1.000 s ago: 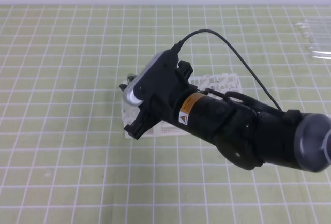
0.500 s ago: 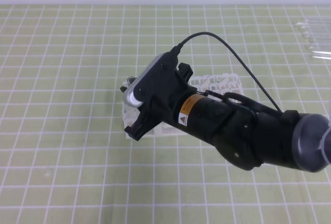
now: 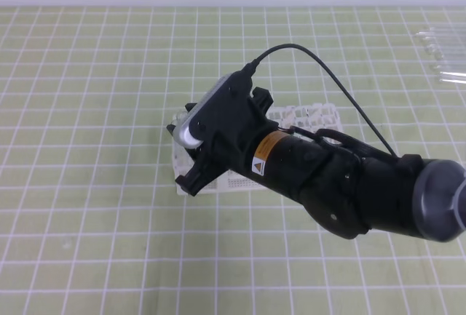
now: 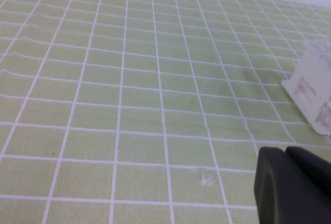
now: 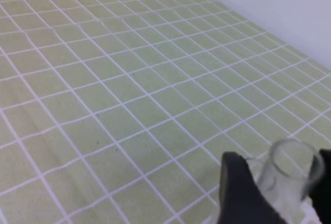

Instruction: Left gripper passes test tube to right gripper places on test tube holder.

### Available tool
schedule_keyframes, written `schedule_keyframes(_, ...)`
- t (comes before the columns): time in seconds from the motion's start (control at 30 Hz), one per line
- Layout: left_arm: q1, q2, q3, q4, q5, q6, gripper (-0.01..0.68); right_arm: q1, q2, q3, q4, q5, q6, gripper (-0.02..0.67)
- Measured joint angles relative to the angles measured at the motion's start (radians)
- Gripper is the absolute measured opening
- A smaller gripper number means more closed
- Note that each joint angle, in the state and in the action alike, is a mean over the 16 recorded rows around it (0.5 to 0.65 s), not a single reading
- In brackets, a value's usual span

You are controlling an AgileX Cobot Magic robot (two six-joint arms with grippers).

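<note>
We're looking at the bulky black right gripper hanging over the white plastic lattice test tube holder on the green gridded mat; the thin clear glass test tube is standing upright between its fingers, mouth up; jaws are parted a bit, can't tell if they're pinching it; the black left gripper is sitting closed and empty, off beside the holder.
</note>
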Motion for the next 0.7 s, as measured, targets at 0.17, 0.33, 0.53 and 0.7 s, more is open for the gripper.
schedule_keyframes(0.17, 0.000, 0.005, -0.003, -0.001, 0.004, 0.000, -0.003, 0.000, -0.008, 0.000, 0.000, -0.001, 0.001, 0.273)
schedule_keyframes(0.33, 0.000, 0.000, -0.001, 0.000, 0.002, 0.000, -0.003, 0.000, -0.016, 0.000, 0.000, -0.003, 0.001, 0.263)
schedule_keyframes(0.53, 0.000, -0.008, 0.002, 0.001, -0.003, 0.000, -0.003, 0.000, -0.021, -0.001, 0.000, -0.005, 0.000, 0.252)
schedule_keyframes(0.7, 0.000, -0.014, 0.003, 0.001, -0.005, 0.000, -0.003, 0.000, -0.026, -0.001, 0.000, -0.005, -0.010, 0.250)
